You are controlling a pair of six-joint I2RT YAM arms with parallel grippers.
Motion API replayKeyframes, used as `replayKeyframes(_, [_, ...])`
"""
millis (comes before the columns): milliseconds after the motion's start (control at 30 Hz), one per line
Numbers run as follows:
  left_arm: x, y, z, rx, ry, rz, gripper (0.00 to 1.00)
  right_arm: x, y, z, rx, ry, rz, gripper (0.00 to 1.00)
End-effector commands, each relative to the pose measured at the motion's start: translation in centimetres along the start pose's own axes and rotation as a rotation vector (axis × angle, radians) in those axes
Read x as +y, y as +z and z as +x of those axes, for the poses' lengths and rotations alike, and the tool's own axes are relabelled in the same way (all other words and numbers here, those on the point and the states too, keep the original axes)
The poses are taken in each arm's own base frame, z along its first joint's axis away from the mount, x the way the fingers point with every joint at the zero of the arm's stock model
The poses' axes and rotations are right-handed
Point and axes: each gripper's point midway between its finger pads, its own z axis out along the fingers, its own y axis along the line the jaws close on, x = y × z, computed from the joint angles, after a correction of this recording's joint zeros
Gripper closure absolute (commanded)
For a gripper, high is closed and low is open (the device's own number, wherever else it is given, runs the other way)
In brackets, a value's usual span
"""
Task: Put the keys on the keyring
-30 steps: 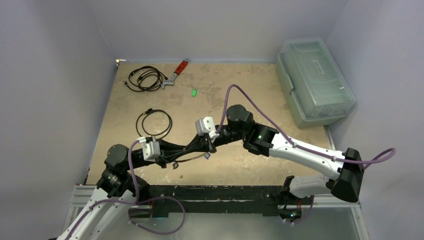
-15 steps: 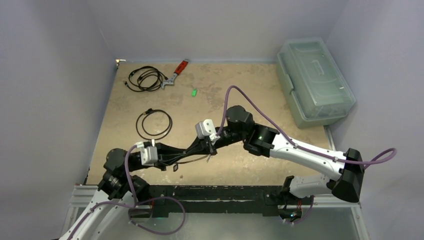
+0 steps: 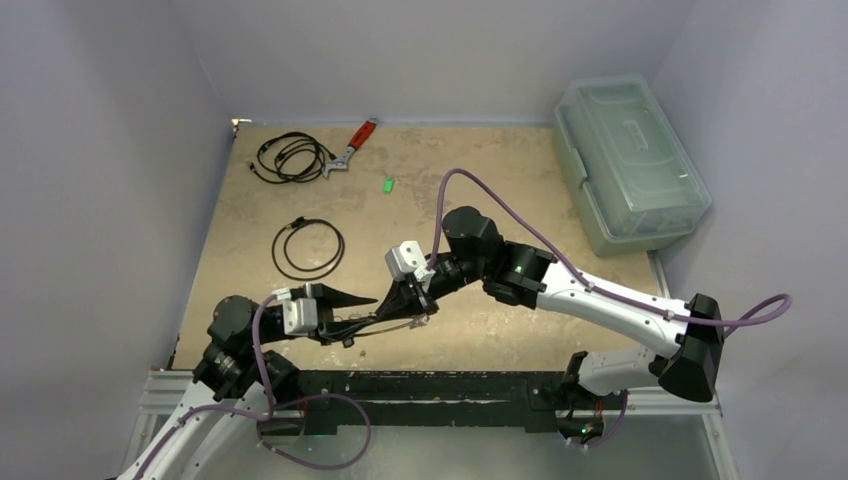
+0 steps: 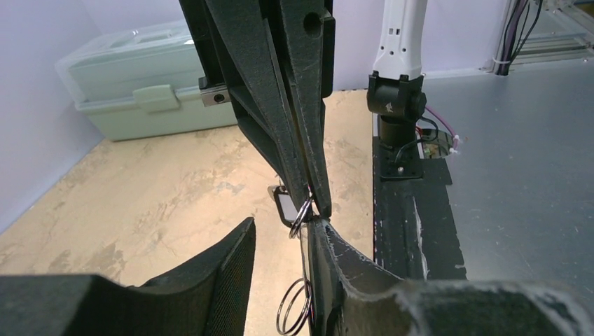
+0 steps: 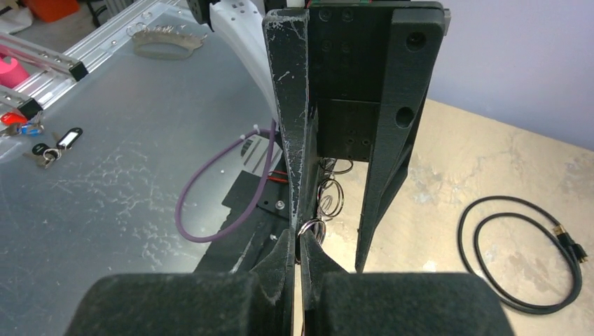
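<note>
**Right claw pinched on the keyring, left claw spread beside it**

The right claw (image 5: 300, 241) was seen pressed together on the keyring (image 5: 312, 227), a thin wire loop nipped right at the fingertips. The left claw (image 4: 284, 229) was found spread, its fingers set either side of that loop from the opposite direction. One finger (image 4: 343, 266) was touched, or all but touched, by the wire, yet nothing was clamped by it. The two claws were set tip to tip, high over the near part of the counter (image 3: 480, 170), with the keyring strung between them, its length running left to right.

Further out, the green key (image 3: 387, 184) was seen alone toward the far side of the counter, well apart from both claws and almost straight beyond them. Its long axis could not be made out at that size. Neither claw was clearly nearer. As the right one was occupied, the left was judged the one to be sent, by a reach forward, away from the bases.

A dark-and-white tagged key (image 5: 64, 138) was seen on the grey metal sheet (image 5: 140, 84), off the counter.
</note>
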Motion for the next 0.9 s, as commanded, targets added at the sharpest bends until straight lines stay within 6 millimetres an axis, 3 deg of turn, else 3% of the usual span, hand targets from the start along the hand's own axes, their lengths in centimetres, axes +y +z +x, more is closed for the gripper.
replayKeyframes(0, [-0.2,-0.2,-1.6,0.012,0.065,0.018,0.67,0.3,-0.1,-1.6,-0.028,-0.031,-0.029,1.0])
replayKeyframes(333, [-0.6,-0.6,-1.4,0.095,0.052,0.043,0.57,-1.2,-0.4,-0.9,-0.043,-0.03,0.076,1.0])
replayKeyframes(867, [-0.4,-0.7,-0.9,0.161,0.01,0.046,0.58,-2.7,-1.5,-1.5,-0.07,-0.043,0.194,1.0])
